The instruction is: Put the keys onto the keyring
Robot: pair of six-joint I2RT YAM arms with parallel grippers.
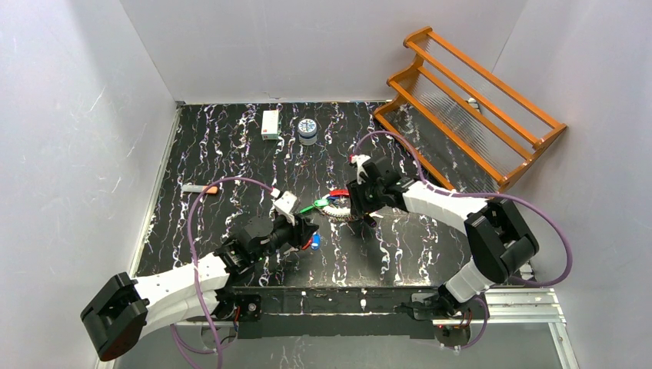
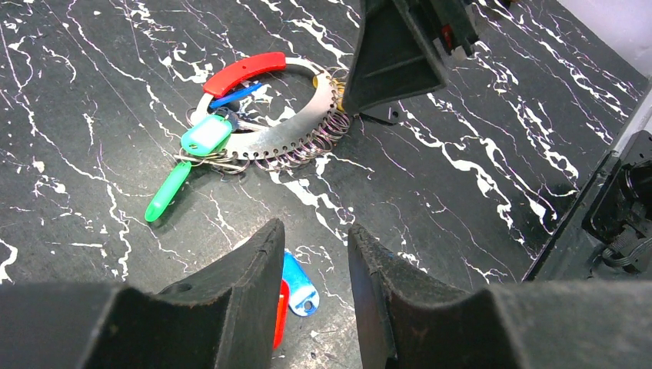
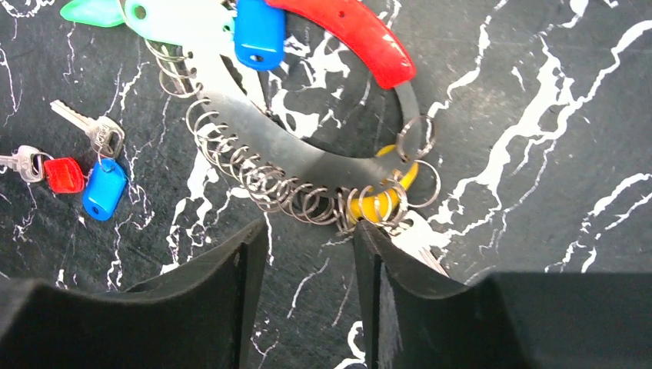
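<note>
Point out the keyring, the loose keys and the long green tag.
keyring point(image 3: 300, 157): right wrist view, on its flat metal band.
loose keys point(image 3: 104, 190): right wrist view, on their blue-capped end.
long green tag point(image 2: 167, 192): left wrist view, at the middle of its length.

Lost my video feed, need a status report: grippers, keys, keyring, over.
Both jaws open: left gripper over loose keys, right gripper low at the keyring. Keys lie on table, off the keyring. Nothing seen between them.
</note>
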